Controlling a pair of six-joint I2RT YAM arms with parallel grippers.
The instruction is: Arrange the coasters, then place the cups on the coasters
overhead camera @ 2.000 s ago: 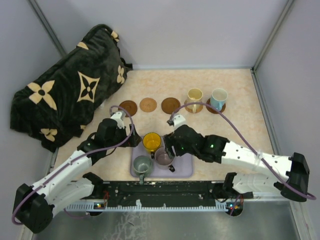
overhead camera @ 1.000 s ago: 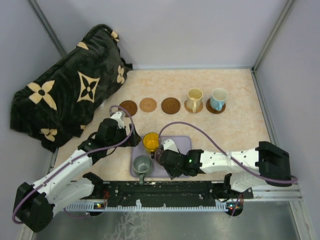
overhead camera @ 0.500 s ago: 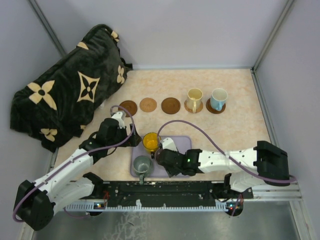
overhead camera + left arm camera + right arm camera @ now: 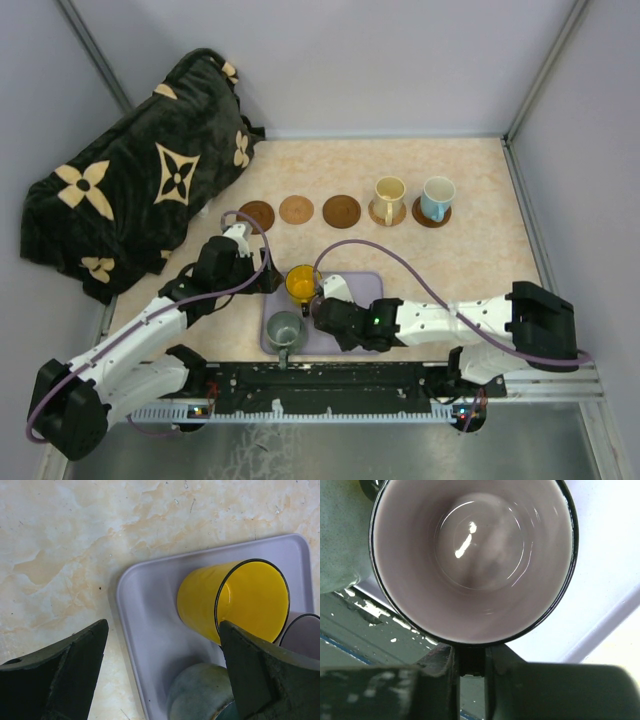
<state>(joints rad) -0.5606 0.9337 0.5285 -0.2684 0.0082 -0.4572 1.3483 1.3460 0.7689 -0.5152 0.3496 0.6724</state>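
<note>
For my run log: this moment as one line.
left pincer open by yellow-orange mug | right pincer shut on handle of mauve-grey mug | three round wooden coasters bare | cream-yellow mug, light-blue mug on coasters

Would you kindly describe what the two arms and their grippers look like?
Both the left arm and the right arm have white links joined by bulky black joints. A mauve cable loops loosely along each. A small green light glows on the right arm near its wrist. The left gripper's fingers are broad, matte black wedges with a slightly rough surface.
</note>
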